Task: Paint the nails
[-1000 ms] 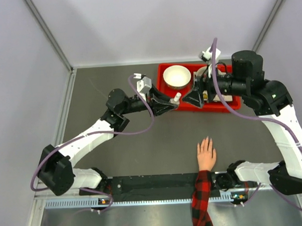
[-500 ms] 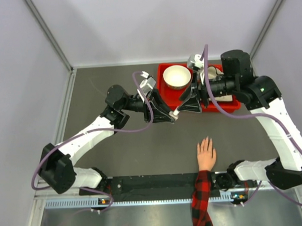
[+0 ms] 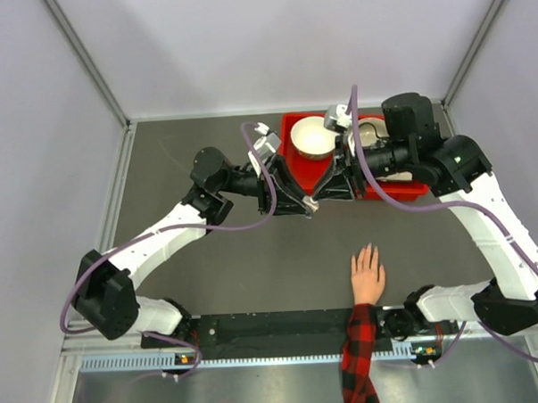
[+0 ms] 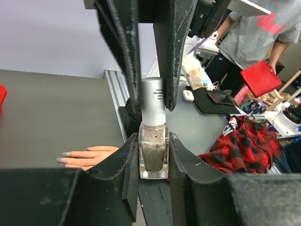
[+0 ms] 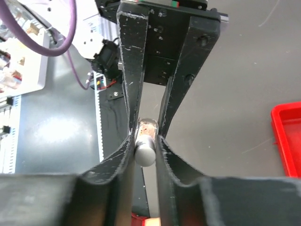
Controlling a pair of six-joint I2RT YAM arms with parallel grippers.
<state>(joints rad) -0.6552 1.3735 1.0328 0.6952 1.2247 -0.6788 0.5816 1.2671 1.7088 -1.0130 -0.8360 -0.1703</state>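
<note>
This is a robotics lab cell. A dark grey table (image 3: 254, 265) is boxed in by plain pale wall panels (image 3: 280, 40) on metal framing, and two robot arms (image 3: 163, 240) are bolted to a slotted aluminium rail (image 3: 258, 355) at the table's near edge. Beyond that edge are a cluttered grey workbench (image 4: 197, 117), exposed electronics (image 5: 23, 61), purple cabling (image 5: 72, 23) and a person in a grey T-shirt (image 4: 254, 33).

Bottle cap label (image 4: 158, 95): print illegible.
</note>
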